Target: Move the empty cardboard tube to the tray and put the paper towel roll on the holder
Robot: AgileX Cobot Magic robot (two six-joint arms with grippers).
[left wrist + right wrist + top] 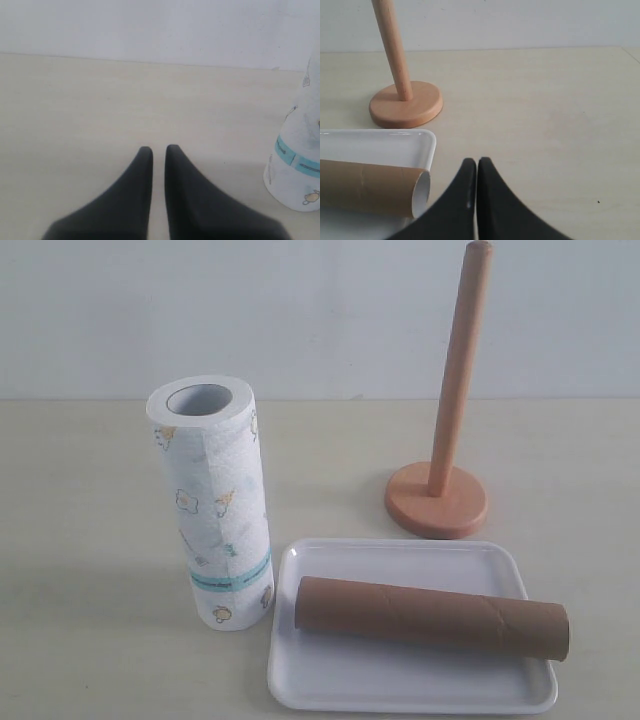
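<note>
No words, brands or numbers can be read anywhere. The paper towel roll (pixel 212 502) carries a teal band (pixel 233 573) with small dark marks along it, too blurred to make out as lettering in either the exterior or the left wrist view; the rest of its print is only small cartoon figures, some yellow-orange, others teal or grey.

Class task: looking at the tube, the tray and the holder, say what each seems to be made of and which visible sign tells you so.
Tube: brown cardboard, matt, with a spiral seam and a hollow end.
Tray: probably plastic, perhaps melamine; white, glossy, with a low rounded rim.
Holder: apparently wood, smooth and light orange-brown, with faint grain on the base in the right wrist view.
</note>
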